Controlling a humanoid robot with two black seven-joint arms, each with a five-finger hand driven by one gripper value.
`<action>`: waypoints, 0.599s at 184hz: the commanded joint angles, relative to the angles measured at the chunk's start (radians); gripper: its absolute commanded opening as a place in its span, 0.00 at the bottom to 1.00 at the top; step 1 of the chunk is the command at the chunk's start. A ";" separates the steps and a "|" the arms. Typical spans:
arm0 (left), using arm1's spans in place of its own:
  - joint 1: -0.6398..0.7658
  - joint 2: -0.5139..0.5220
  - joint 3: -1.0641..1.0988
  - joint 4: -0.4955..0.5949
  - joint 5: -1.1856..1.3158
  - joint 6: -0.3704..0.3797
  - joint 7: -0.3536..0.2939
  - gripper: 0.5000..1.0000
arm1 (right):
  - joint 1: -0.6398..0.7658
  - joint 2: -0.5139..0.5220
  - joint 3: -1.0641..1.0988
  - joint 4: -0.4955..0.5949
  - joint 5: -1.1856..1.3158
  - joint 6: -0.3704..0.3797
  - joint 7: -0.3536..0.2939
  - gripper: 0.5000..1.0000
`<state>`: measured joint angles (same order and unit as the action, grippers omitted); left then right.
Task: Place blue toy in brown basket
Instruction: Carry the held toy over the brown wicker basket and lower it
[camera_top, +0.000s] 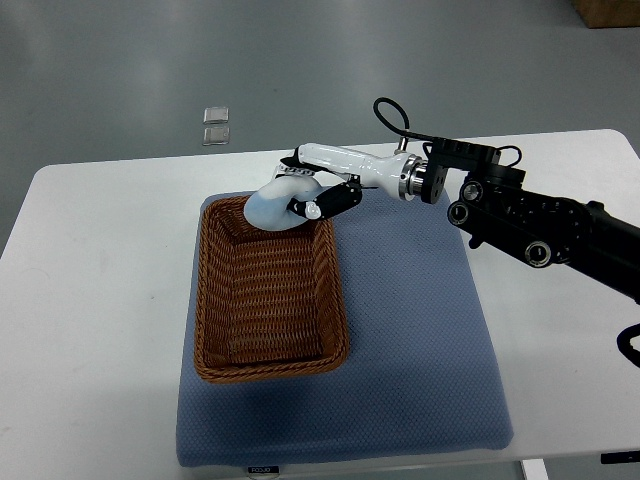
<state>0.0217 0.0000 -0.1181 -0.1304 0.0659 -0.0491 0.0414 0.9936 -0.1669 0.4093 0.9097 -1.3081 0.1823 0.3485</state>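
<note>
The blue toy (270, 205) is a pale blue rounded lump held over the far rim of the brown basket (268, 360). My right hand (312, 190) is white with black fingers; its arm comes in from the right edge. Its fingers are curled around the toy's right side. The basket is a woven rectangular tray lying on a blue mat (420, 320). The basket's inside shows nothing but weave. The left arm is not in view.
The mat lies on a white table (90, 300). A small clear object (216, 124) lies on the grey floor beyond the table's far edge. A brown box corner (610, 10) shows at the top right.
</note>
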 joint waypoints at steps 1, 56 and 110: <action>0.000 0.000 0.000 0.000 0.000 0.000 0.000 1.00 | -0.013 0.037 -0.049 -0.011 -0.003 -0.032 -0.002 0.00; 0.001 0.000 0.000 0.000 0.000 0.000 0.000 1.00 | -0.056 0.107 -0.118 -0.052 0.000 -0.118 -0.028 0.56; 0.000 0.000 0.000 0.000 0.000 0.000 0.000 1.00 | -0.050 0.096 -0.098 -0.051 0.089 -0.104 -0.028 0.78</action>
<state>0.0219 0.0000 -0.1181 -0.1304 0.0660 -0.0491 0.0415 0.9398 -0.0592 0.3056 0.8584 -1.2766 0.0724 0.3193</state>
